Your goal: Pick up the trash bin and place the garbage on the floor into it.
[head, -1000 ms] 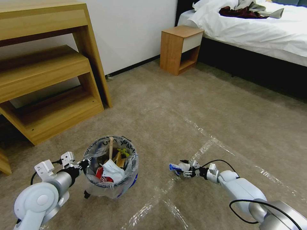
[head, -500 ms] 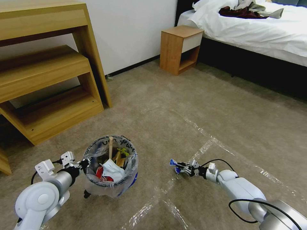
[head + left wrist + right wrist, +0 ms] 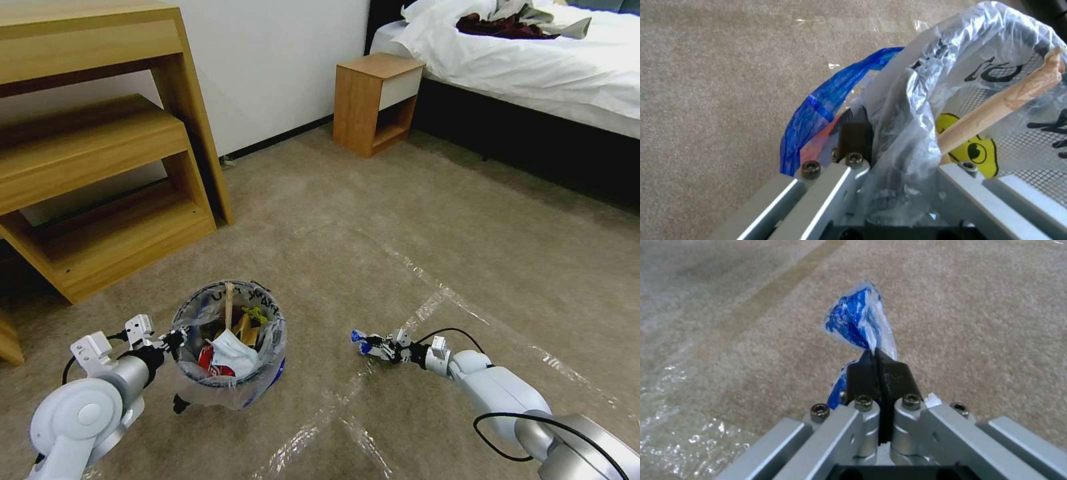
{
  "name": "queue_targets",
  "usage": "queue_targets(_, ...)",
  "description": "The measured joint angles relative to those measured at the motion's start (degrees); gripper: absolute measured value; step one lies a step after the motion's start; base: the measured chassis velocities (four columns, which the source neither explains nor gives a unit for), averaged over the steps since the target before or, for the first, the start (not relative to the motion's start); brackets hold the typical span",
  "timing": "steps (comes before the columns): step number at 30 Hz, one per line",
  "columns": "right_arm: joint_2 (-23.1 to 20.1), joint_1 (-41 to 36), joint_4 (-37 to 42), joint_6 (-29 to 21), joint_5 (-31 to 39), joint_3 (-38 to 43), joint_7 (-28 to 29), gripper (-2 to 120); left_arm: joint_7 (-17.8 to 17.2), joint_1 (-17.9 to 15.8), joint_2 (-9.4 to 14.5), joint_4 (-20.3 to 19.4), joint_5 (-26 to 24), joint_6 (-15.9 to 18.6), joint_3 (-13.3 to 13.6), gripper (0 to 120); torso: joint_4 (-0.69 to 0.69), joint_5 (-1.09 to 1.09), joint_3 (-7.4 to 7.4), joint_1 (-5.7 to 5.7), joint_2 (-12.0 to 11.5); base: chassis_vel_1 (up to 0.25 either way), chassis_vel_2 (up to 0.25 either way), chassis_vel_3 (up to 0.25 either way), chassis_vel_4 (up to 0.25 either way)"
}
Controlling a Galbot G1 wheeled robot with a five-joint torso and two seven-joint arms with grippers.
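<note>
Now the right pincer [image 3: 373,347], clamped tight on a blue-and-white wrapper [image 3: 860,320], has risen slightly off the floor [image 3: 413,233] since a second ago: the last litter looks picked. Left of it, the left pincer [image 3: 175,341] keeps gripping the trash bin [image 3: 230,347] rim. Open carpet lies between them; shelf unit [image 3: 100,167], nightstand [image 3: 377,100] and bed [image 3: 533,60] stand far off.

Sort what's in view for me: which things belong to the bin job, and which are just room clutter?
Job: trash bin, clamped at its rim by the left gripper; blue-white wrapper, pinched by the right gripper; wooden stick, mask, red can in the bin; floor.

Clutter: shelf unit, nightstand, bed.
</note>
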Motion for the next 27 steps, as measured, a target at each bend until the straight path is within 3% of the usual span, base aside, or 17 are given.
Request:
queue_targets(10, 0.2, 1.6, 3.4, 2.1, 3.1, 3.7, -2.2, 0, -0.7, -0.2, 0.3, -0.1, -0.5, 0.0, 0.3, 0, 0.01, 0.0, 0.0, 0.0, 0.0, 0.0, 0.0, 0.0, 0.0)
queue_targets(22, -5.6, 7.0, 15.8, 4.2, 3.7, 8.1, -3.1, 0, -1.4, -1.0, 0.6, -0.6, -2.1, 0.2, 0.6, 0, 0.0, 0.01, 0.0, 0.0, 0.0, 0.0, 0.0, 0.0, 0.0)
queue_targets(27, -8.5, 10.8, 23.6, 3.5, 6.6, 8.7, -0.8, 0, -1.5, -1.0, 0.6, -0.5, -2.1, 0.2, 0.6, 0, -0.01, 0.01, 0.0, 0.0, 0.0, 0.0, 0.0, 0.0, 0.0)
